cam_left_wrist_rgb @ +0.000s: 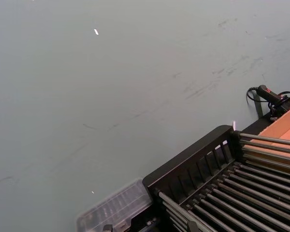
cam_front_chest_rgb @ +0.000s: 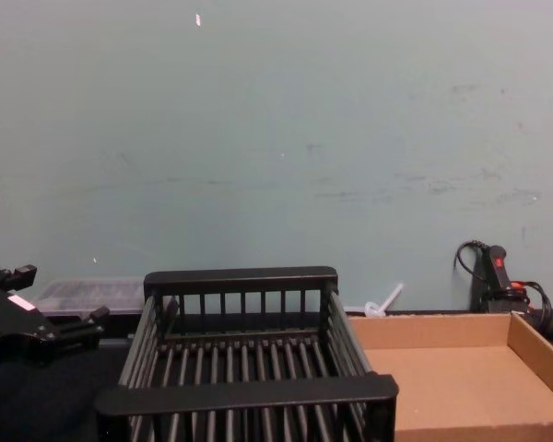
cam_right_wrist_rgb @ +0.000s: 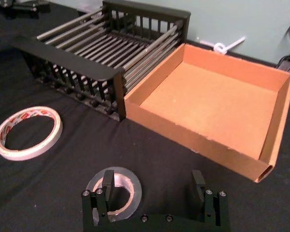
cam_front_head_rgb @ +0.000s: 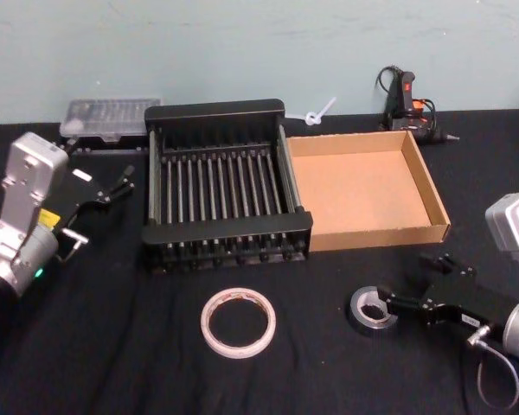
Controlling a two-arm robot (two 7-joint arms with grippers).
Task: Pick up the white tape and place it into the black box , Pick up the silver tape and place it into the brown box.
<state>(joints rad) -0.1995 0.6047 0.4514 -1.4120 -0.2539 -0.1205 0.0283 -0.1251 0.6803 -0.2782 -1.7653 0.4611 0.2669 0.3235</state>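
Head view: right gripper (cam_front_head_rgb: 408,300) low over black table (cam_front_head_rgb: 86,346), jaws spread wide, gripping nothing. Silver tape (cam_front_head_rgb: 372,309) lies flat at fingertips; right wrist view shows one finger (cam_right_wrist_rgb: 108,189) above roll, other finger well off to side, outside roll. White tape (cam_front_head_rgb: 238,322) flat on table in front of black box (cam_front_head_rgb: 225,186). Brown box (cam_front_head_rgb: 368,190) touches black box's right side. Left gripper (cam_front_head_rgb: 121,183) parked left of black box, jaws open, empty.
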